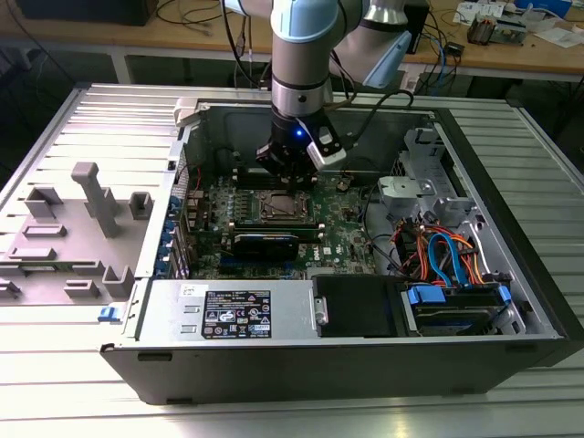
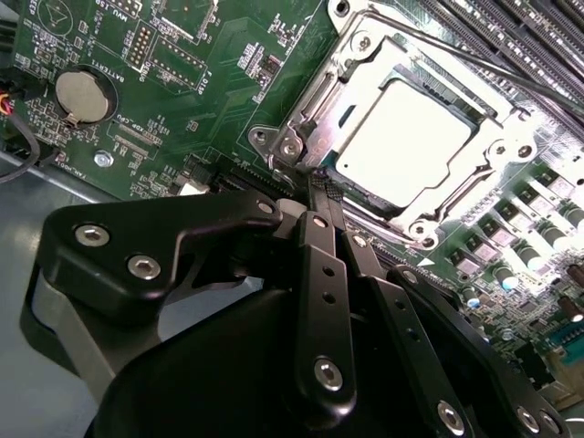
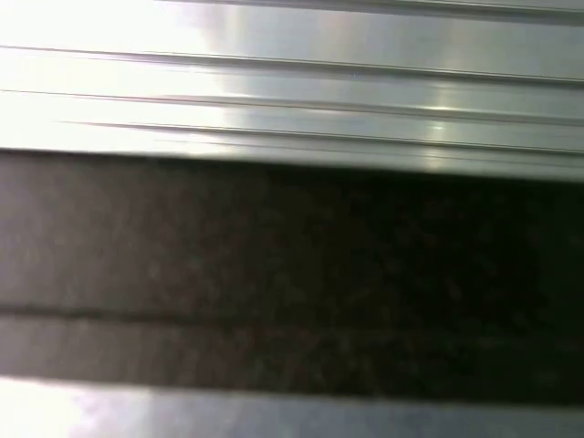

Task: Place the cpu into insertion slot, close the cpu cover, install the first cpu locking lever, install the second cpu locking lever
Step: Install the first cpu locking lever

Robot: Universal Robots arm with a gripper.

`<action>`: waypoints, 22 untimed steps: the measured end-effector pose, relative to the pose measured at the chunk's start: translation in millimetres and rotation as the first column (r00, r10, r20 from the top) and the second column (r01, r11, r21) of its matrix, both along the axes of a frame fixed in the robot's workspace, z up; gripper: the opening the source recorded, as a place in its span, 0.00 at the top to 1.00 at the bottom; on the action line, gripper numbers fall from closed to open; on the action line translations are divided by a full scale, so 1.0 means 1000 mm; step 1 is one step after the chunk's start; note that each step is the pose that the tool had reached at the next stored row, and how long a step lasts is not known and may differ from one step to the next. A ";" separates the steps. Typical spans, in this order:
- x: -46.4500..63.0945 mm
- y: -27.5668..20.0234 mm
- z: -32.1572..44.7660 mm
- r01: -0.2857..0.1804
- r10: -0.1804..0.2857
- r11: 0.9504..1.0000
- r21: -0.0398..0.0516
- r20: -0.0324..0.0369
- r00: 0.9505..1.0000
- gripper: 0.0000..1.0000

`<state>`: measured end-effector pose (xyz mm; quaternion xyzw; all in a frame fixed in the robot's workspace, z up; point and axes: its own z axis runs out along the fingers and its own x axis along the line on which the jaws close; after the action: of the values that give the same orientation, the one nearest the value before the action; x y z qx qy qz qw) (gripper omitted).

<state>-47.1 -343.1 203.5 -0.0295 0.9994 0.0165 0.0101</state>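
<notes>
Inside the open computer case, my gripper (image 1: pixel 290 169) hangs low over the green motherboard (image 1: pixel 342 228), just behind the insertion slot (image 1: pixel 278 208). In the second wrist view the cpu (image 2: pixel 406 137) lies flat in the socket, its bright silver top showing through the window of the cpu cover (image 2: pixel 365 64). The cover lies down around the chip. A thin lever rod (image 2: pixel 456 50) runs along one side of the socket. My gripper (image 2: pixel 319 185) is shut with nothing between its black fingers. The tips sit right at the socket's corner bracket (image 2: pixel 290 144).
Long black memory slots (image 2: pixel 511 27) flank the socket, and a coin battery (image 2: pixel 80 94) sits further off. A black graphics card (image 1: pixel 265 244), power supply (image 1: pixel 233 310) and cabled drive cage (image 1: pixel 447 265) crowd the case. A grey fixture (image 1: pixel 91 201) stands on the ribbed metal table (image 3: pixel 292 55).
</notes>
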 end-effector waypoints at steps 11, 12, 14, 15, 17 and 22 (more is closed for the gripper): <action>0.001 0.0001 -0.0012 0.000 0.000 1.000 0.014 0.000 1.000 0.89; 0.001 0.0001 -0.0013 0.000 0.000 1.000 0.017 0.000 1.000 0.89; 0.001 0.0000 -0.0011 0.000 0.000 1.000 0.024 0.000 1.000 0.89; 0.001 0.0000 -0.0010 0.000 0.000 1.000 0.026 0.000 1.000 0.89; 0.001 0.0002 -0.0001 0.000 0.000 1.000 0.028 0.000 1.000 0.89; 0.001 0.0000 0.0062 0.000 0.000 1.000 0.026 0.000 1.000 0.89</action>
<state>-46.4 -343.1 209.8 -0.0294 0.9991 0.0294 0.0105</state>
